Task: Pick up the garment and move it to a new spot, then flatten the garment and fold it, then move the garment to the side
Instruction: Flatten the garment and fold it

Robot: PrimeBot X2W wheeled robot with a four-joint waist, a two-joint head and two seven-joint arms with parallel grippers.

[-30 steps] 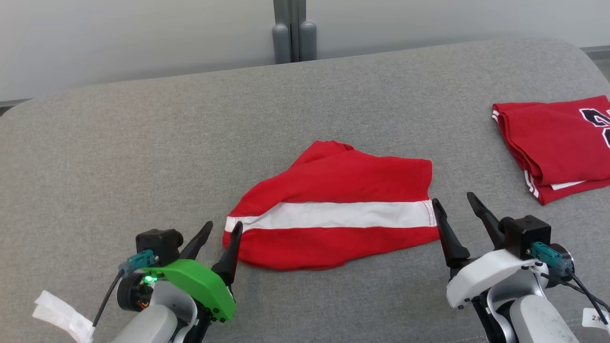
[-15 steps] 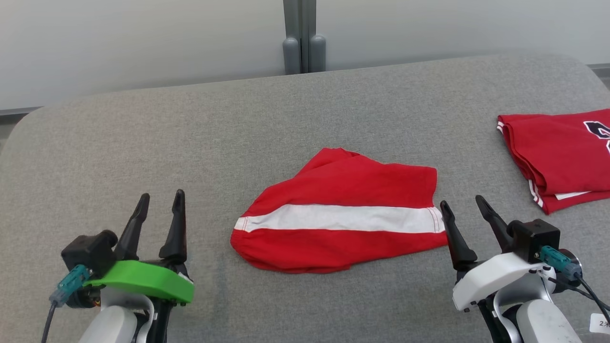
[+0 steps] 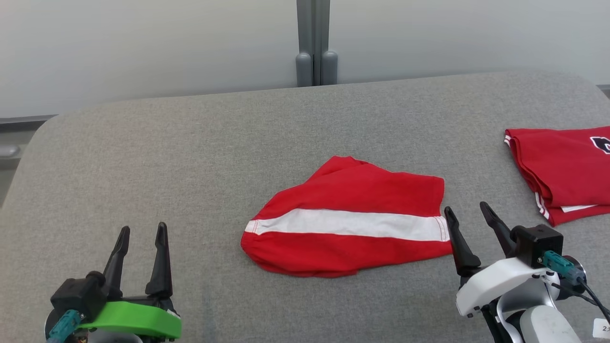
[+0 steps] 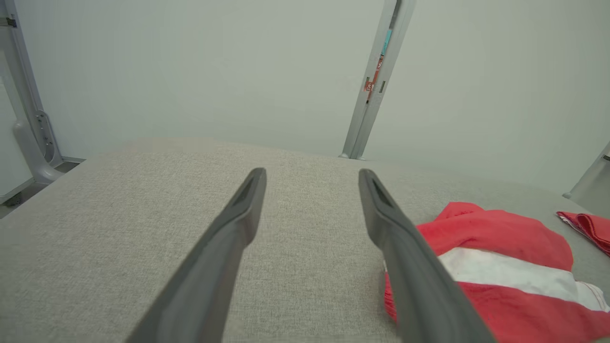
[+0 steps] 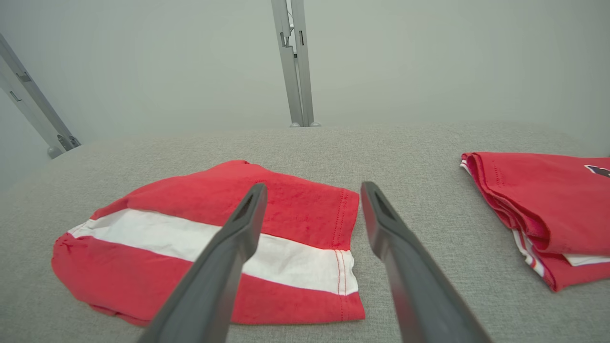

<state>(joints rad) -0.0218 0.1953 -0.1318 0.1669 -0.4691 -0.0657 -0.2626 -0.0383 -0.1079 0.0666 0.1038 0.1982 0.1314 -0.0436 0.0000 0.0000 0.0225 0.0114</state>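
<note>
Left gripper (image 3: 143,227): is hovering at the lower left over the grey padded surface (image 3: 190,152), fingers spread apart with nothing between them. It is sitting well apart from the garment.
Wall post (image 3: 313,43): is standing behind the surface's far edge, near centre.
Garment (image 3: 348,224): is lying folded near the middle of the surface, red with a white band running across it. Its far edge is bulging to a rounded point.
Right gripper (image 3: 466,208): is holding its fingers apart and empty. Its left fingertip is sitting just beside the garment's right hem; whether it is touching the cloth cannot be told.
Second red garment (image 3: 562,171): is lying folded at the right edge of the surface, apart from the first.
</note>
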